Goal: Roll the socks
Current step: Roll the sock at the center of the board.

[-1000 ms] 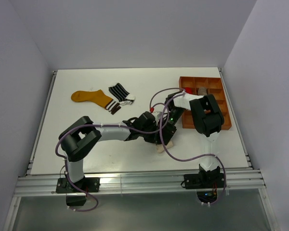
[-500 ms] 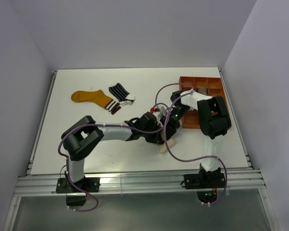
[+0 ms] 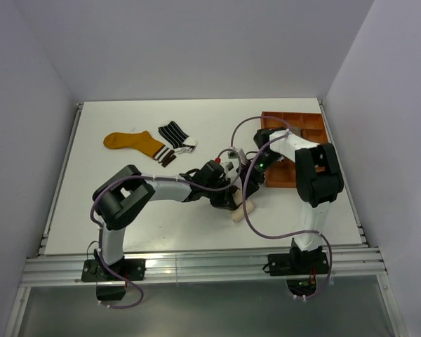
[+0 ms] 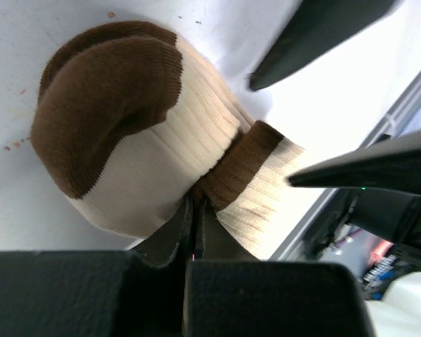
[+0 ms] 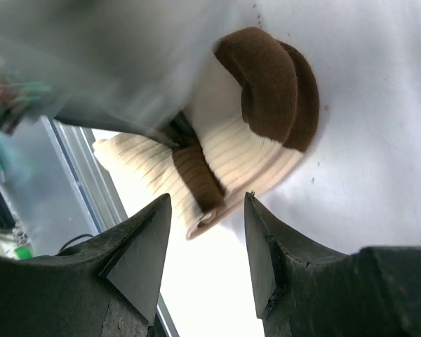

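A cream sock with brown toe and heel [image 4: 154, 133] lies bunched in a partial roll on the white table, near the front middle [image 3: 240, 213]. My left gripper [image 4: 195, 210] is shut, its tips pinching the sock at the fold beside the brown band; from above it sits just left of the sock [image 3: 226, 199]. My right gripper [image 5: 207, 203] stands open just short of the same sock [image 5: 252, 133], with nothing between its fingers [image 5: 144, 242]. From above it hangs over the sock's right side [image 3: 248, 191]. A mustard-yellow sock [image 3: 132, 142] and a black sock with white stripes [image 3: 175, 133] lie flat at the back left.
An orange-brown compartment tray [image 3: 296, 115] stands at the back right, partly covered by my right arm. Purple cables [image 3: 266, 228] loop from both wrists over the table's front. The table's metal front rail [image 3: 196, 263] runs in front of the sock.
My right gripper has moved slightly up and back from the cream sock and opened wider. The left gripper has stayed shut on the sock, shifting slightly.
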Available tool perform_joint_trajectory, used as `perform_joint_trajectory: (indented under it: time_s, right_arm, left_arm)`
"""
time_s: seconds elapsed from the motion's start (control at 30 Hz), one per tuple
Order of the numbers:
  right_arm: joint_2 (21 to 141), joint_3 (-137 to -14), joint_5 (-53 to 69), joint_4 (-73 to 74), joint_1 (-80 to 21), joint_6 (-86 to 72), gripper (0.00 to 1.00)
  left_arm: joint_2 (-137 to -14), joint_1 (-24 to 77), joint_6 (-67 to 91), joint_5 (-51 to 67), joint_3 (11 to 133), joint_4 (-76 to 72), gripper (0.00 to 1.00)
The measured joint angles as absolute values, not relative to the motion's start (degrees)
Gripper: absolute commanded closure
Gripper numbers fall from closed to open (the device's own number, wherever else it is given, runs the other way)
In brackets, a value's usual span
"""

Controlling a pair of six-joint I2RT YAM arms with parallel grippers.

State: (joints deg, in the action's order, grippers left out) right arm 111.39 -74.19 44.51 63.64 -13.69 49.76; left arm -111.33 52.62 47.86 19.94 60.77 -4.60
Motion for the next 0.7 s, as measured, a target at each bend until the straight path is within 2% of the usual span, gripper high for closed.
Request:
perform_joint_trajectory:
  time_s: [0.33, 0.6, 0.7]
  right_arm:
    - [104.27, -71.68, 46.22, 62.04, -10.72, 50.63, 0.47]
    - [92.60, -62.37, 45.84, 56.47, -9.69, 53.89, 0.46]
    - [86.96, -56.88, 44.99, 52.93, -9.69, 55.59, 0.42]
  left_arm:
    - [-114.56, 49.34, 51.88, 28.58, 62.72, -3.66, 1.00]
    - [-118.63, 45.91, 55.86, 38.61, 65.39, -0.99, 1.00]
    - [-120.38, 45.23, 56.14, 41.21, 67.83, 2.02, 1.00]
